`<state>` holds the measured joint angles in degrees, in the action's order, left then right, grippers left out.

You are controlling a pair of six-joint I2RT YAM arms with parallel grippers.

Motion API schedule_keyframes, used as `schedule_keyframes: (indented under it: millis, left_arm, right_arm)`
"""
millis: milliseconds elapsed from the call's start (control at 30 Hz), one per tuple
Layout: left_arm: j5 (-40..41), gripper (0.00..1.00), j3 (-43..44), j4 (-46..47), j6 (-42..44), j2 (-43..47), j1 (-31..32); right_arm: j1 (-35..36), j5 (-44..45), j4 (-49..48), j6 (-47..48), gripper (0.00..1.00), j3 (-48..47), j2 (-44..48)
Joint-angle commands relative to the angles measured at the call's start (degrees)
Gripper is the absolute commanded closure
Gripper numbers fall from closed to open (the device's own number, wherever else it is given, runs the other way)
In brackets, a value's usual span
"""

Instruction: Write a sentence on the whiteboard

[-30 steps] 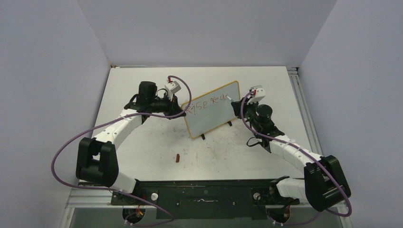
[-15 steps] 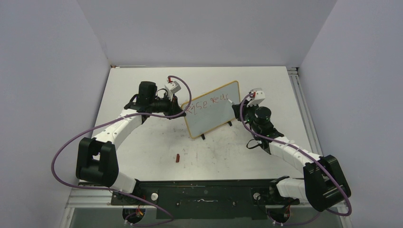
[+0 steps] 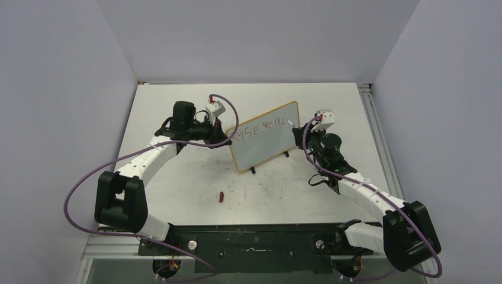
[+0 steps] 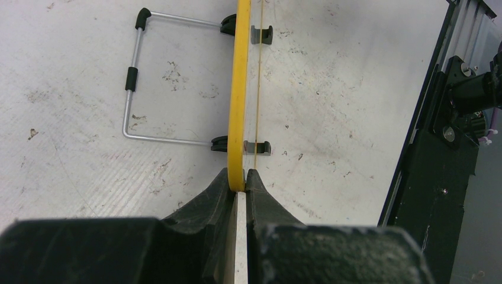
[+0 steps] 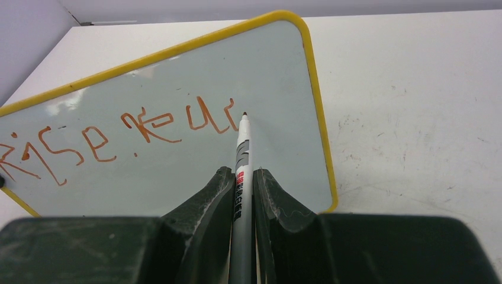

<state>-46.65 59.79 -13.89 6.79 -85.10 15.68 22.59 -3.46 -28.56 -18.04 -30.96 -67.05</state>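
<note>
My left gripper (image 4: 238, 179) is clamped narrow on the whiteboard (image 3: 264, 137), with the left end of its yellow frame pinched between my two fingers. The board stands upright near the middle of the bench (image 3: 177, 177), somewhat closer to the far edge than to the near one. It is turned so that its right end points toward the far right corner. It rests on small black feet (image 4: 260, 148), and its wire stand (image 4: 133, 83) lies flat on the bench behind it, on the far side.

My right gripper (image 5: 243, 177) is closed around a marker (image 5: 241, 155), with the barrel running out between the fingers. The black tip sits at the board face, just right of the last stroke. I cannot tell whether it presses on the surface.

The sentence (image 5: 118, 133) runs in red-brown letters in one line across the upper part of the board. The first word reads roughly "Rise"; the letters after it are rough and hard to read.

A small red piece (image 3: 221, 196) lies on the bench toward the near edge, well apart from the board.
</note>
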Motion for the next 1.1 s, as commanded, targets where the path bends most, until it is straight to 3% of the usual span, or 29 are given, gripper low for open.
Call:
schedule_keyframes:
  millis: [0, 467, 1067]
  left_arm:
    - [0.2, 1.0, 1.3, -1.7, 2.2, 0.5, 0.4]
    - [0.2, 1.0, 1.5, -1.8, 2.3, 0.1, 0.4]
    - [0.2, 1.0, 1.4, -1.8, 2.3, 0.3, 0.4]
  right_arm:
    - [0.1, 1.4, -3.1, 0.2, 0.95, -3.5, 1.4]
    - [0.0, 0.8, -7.0, 0.1, 0.95, -6.7, -3.8]
    - [0.1, 1.9, -5.3, -0.7, 0.95, 1.6, -1.8]
